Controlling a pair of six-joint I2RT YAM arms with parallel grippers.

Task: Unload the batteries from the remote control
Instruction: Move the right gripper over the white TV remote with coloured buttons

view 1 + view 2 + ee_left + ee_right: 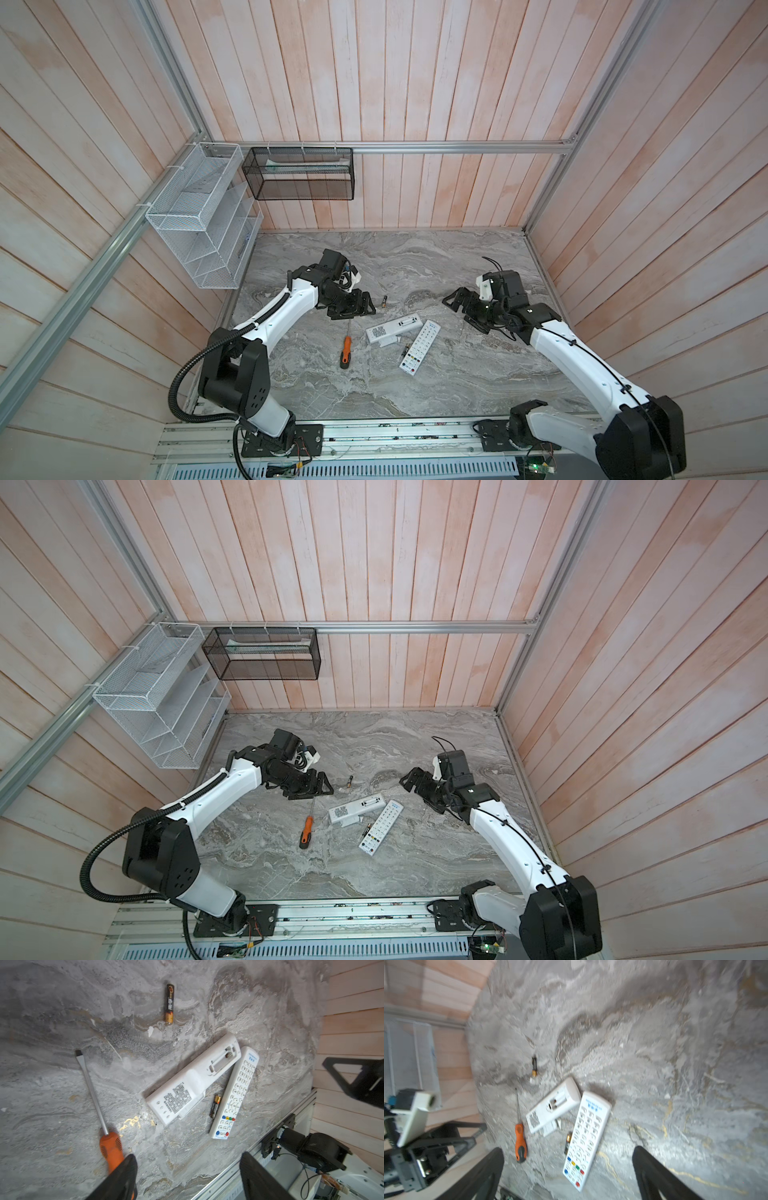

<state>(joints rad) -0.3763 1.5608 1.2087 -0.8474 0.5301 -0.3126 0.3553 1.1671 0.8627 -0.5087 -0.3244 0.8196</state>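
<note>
Ahead of the left tool, whose jaws stand wide apart and empty, a white remote lies face down on the grey marbled surface, its battery compartment uncovered. One battery lies loose beyond it. A second battery rests just beside a face-up remote. The right tool hovers opposite, also open and empty. The compartment looks emptied, though a gold glint inside may be a contact or a cell. Unloading seems near its end; the next move calls for checking that bay closely.
</note>
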